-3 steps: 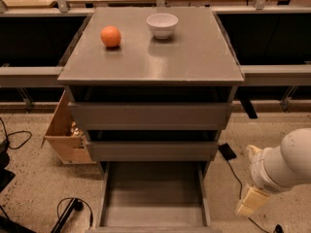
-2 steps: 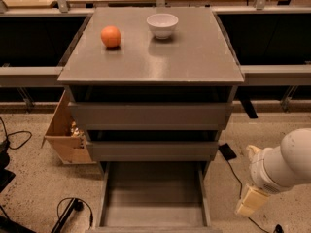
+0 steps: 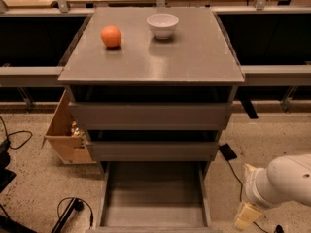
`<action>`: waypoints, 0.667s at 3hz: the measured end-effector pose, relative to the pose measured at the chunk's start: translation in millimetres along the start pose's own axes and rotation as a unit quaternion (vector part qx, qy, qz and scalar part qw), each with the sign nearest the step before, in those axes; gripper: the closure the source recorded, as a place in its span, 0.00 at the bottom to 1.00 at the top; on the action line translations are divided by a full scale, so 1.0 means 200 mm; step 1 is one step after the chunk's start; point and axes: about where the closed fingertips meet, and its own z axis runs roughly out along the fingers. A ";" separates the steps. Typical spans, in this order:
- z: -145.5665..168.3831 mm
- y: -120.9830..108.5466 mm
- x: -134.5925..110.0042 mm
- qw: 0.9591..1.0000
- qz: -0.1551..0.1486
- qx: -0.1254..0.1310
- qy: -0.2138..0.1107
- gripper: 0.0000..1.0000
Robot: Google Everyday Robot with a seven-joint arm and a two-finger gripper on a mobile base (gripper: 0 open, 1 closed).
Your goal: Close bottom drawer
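Observation:
The bottom drawer (image 3: 153, 193) of the grey cabinet is pulled far out toward the camera, and its grey interior is empty. Its front panel (image 3: 150, 230) lies at the lower edge of the view. The middle drawer (image 3: 151, 150) and top drawer (image 3: 149, 115) above it are pushed in. My gripper (image 3: 245, 215) hangs at the end of the white arm (image 3: 284, 181), low at the right. It is to the right of the open drawer's right side and does not touch it.
An orange (image 3: 111, 36) and a white bowl (image 3: 162, 24) sit on the cabinet top (image 3: 194, 57). A cardboard box (image 3: 65, 132) stands on the floor to the left. Black cables (image 3: 68, 210) lie at lower left, and another cable (image 3: 233, 166) runs to the right of the cabinet.
The arm and gripper have sunk slightly lower at the right. The drawers, orange and bowl have not moved.

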 end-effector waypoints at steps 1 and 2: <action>0.32 0.08 0.14 1.000 0.004 -0.010 0.006 0.14; 0.59 0.16 0.24 1.000 0.006 -0.014 0.000 0.37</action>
